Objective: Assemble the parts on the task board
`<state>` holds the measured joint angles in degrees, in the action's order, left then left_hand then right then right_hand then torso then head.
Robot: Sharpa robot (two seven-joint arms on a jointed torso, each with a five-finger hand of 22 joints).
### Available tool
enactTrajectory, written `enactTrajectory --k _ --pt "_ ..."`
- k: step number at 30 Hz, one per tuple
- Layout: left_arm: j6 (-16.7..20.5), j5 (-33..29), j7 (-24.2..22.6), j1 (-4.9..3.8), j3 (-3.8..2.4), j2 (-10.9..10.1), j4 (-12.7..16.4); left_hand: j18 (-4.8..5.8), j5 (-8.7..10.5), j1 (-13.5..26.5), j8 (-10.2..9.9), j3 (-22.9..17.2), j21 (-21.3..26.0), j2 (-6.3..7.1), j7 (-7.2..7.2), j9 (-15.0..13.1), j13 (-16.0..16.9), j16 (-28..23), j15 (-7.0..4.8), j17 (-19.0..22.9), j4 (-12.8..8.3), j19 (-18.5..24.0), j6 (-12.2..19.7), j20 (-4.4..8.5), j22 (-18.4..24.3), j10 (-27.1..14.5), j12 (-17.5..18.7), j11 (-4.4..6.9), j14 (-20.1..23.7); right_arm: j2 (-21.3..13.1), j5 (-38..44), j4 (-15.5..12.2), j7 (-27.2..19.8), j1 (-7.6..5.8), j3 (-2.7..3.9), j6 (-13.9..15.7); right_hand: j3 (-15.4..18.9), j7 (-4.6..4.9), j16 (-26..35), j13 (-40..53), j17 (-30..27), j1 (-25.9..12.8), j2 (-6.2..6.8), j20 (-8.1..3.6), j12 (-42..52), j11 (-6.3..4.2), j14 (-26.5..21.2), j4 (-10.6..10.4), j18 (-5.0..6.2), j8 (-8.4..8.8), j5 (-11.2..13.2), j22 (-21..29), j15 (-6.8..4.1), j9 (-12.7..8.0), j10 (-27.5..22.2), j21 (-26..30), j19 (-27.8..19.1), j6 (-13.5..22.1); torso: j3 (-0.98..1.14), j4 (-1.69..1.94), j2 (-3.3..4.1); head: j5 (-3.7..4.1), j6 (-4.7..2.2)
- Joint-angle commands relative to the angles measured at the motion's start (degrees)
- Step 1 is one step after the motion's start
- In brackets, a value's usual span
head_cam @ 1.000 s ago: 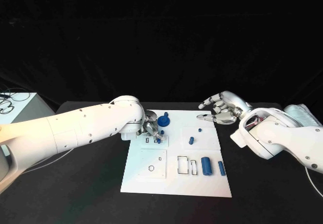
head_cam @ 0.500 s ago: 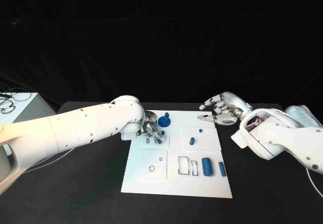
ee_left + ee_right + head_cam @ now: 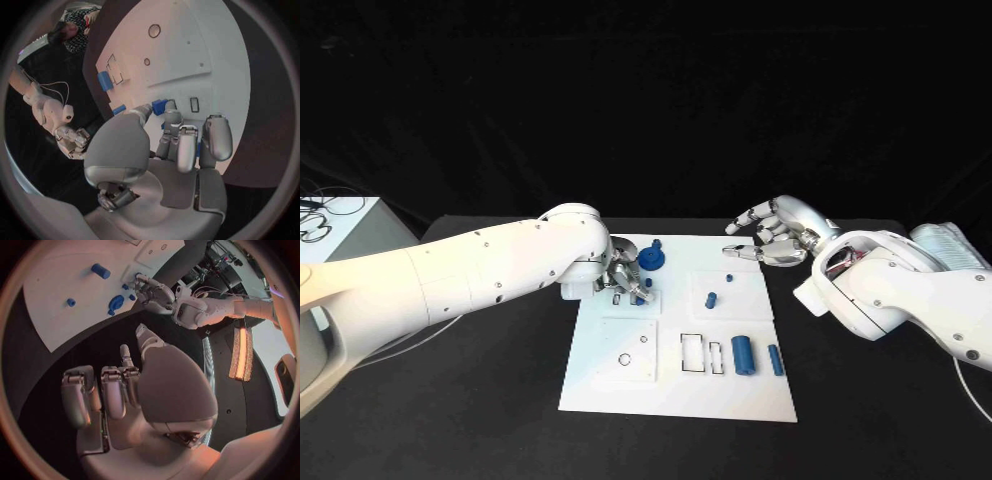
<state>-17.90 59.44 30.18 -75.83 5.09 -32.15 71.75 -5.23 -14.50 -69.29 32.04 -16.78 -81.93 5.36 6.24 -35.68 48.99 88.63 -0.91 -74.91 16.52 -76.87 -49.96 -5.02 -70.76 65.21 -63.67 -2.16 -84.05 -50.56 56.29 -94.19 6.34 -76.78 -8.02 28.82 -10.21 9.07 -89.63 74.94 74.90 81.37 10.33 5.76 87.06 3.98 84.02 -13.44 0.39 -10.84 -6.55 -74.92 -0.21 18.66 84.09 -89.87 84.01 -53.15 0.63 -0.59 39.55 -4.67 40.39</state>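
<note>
Parts for the job lay scattered on the white task board (image 3: 678, 395) in the middle of the black table (image 3: 473, 420): a round blue knob (image 3: 652, 260) near the far edge, a short blue peg (image 3: 711, 300) on the right-hand panel, and two blue cylinders (image 3: 743, 356) lying side by side beside the outlined slots nearer the robot. The left hand (image 3: 625, 281) was down over the board's far left corner, just beside the knob, its fingers curled in around a small blue piece (image 3: 160, 105); the left wrist view showed the blue at its fingertips (image 3: 171, 118) over a small rectangular slot (image 3: 194, 104), so it appeared to be pinching that piece, though the hold itself was partly hidden. Over the last second that hand had barely shifted, which I took to mean it was settling the piece into place rather than carrying it anywhere. The right hand (image 3: 773, 240) hung off the board's far right corner with its fingers loosely apart and nothing in them, as before. Most pieces remained loose, so the assembly looked early.
</note>
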Motion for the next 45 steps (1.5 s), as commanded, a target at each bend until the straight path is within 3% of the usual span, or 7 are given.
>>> enactTrajectory --k 1,12,19,24,30,34,45 --pt "-0.9 -1.2 -0.2 -0.03 0.09 0.2 -0.1 1.03 -0.06 -0.8 0.2 -0.5 0.1 -0.14 -0.37 -0.2 0.1 -0.2 -0.43 -9.8 0.1 0.2 0.1 0.04 -0.1 -0.1 -0.1 0.33 -3.5 0.0 0.1 0.0 -0.1 -0.03 0.01 -0.9 -0.1 -0.02 -0.4 12.3 15.1 0.0 -0.32 0.43 -0.2 0.39 6.0 -0.2 -0.39 -0.28 -0.3 -15.1 0.43 -0.1 2.9 -0.1 6.0 -0.3 0.06 0.04 -0.03 0.04 0.13" --pt "0.3 -2.9 -0.4 -0.02 0.17 0.0 0.2 1.06 -0.22 -7.5 1.0 -7.7 0.0 -1.09 -0.94 -3.6 0.4 -0.2 -0.97 -10.5 -0.7 0.1 0.7 0.51 -0.4 0.3 0.1 0.90 -3.8 0.1 0.1 0.2 0.0 -0.01 -0.01 -1.3 -0.2 -0.03 -0.4 12.4 15.1 0.0 -0.39 0.42 -0.2 0.39 6.0 -0.2 -0.39 -0.32 -0.2 -15.1 0.43 -0.1 2.9 -0.1 6.0 -0.3 0.03 0.00 -0.08 -0.09 0.25" --pt "1.5 -4.0 -0.7 0.00 0.17 -0.6 0.7 1.10 -0.16 -7.8 2.0 -21.9 -0.2 1.95 -0.55 -8.2 0.4 -0.2 -0.78 -11.0 -4.6 0.1 1.8 0.39 -0.8 0.6 0.7 0.67 -4.0 0.2 0.1 0.4 0.1 0.01 -0.03 -1.4 -0.2 -0.03 -0.4 12.4 15.1 0.0 -0.39 0.42 -0.2 0.39 6.0 -0.2 -0.39 -0.32 -0.2 -15.1 0.43 -0.1 2.9 -0.1 6.0 -0.3 0.04 0.02 -0.06 -0.08 0.15" --pt "3.2 -4.5 -0.8 0.01 0.15 -1.4 1.4 1.10 -0.13 -6.6 2.2 -24.3 -0.2 2.53 -0.54 -9.2 0.7 -0.1 -0.81 -11.2 -5.8 0.1 1.7 0.36 -0.9 0.9 0.5 0.68 -4.1 0.1 0.1 0.5 0.1 0.02 -0.04 -1.6 -0.2 -0.03 -0.4 12.4 15.1 0.1 -0.40 0.42 -0.2 0.39 6.0 -0.2 -0.39 -0.35 -0.2 -15.1 0.42 -0.1 2.9 -0.1 6.0 -0.3 0.05 0.08 -0.01 -0.02 0.12" --pt "4.4 -4.9 -0.7 0.01 0.10 -2.4 2.2 1.27 -0.78 -2.2 3.5 -31.6 -0.8 4.77 -0.92 -11.9 2.9 0.4 -1.21 -12.7 -10.1 -0.6 0.8 0.68 -1.9 2.8 -1.2 1.11 -4.8 0.0 0.0 0.6 0.0 0.06 -0.05 -1.8 -0.2 -0.03 -0.4 12.4 15.1 0.1 -0.40 0.42 -0.2 0.39 6.0 -0.2 -0.39 -0.35 -0.2 -15.1 0.42 -0.1 2.9 -0.1 6.0 -0.3 0.07 0.11 -0.07 0.04 0.17" --pt "5.3 -5.0 -0.7 0.01 0.06 -3.0 2.7 1.34 -3.04 1.6 4.7 -34.8 -1.0 5.77 -1.40 -13.5 4.7 0.9 -1.61 -13.9 -12.5 -0.9 0.1 1.03 -2.3 4.4 -2.6 1.56 -5.4 0.0 -0.2 0.6 0.0 0.09 -0.07 -2.0 -0.2 -0.02 -0.4 12.4 15.1 0.1 -0.39 0.42 -0.2 0.39 6.0 -0.3 -0.39 -0.36 -0.2 -15.1 0.42 -0.1 2.9 -0.1 6.0 -0.3 0.09 0.08 -0.02 -0.02 0.24" --pt "9.5 -3.1 -0.4 0.01 0.14 -3.6 3.7 1.92 -13.57 7.1 6.6 -36.8 -2.2 7.40 -3.04 -15.4 6.5 1.4 -3.11 -15.1 -16.3 -3.3 -2.6 2.48 -5.0 8.2 -4.3 3.18 -6.0 -0.1 -0.3 0.8 0.0 0.15 -0.09 -2.1 -0.2 -0.02 -0.4 12.3 15.1 0.0 -0.38 0.41 -0.2 0.40 6.0 -0.3 -0.39 -0.38 -0.2 -15.1 0.42 -0.1 2.9 -0.1 6.0 -0.3 0.17 0.02 -0.02 -0.31 0.62"
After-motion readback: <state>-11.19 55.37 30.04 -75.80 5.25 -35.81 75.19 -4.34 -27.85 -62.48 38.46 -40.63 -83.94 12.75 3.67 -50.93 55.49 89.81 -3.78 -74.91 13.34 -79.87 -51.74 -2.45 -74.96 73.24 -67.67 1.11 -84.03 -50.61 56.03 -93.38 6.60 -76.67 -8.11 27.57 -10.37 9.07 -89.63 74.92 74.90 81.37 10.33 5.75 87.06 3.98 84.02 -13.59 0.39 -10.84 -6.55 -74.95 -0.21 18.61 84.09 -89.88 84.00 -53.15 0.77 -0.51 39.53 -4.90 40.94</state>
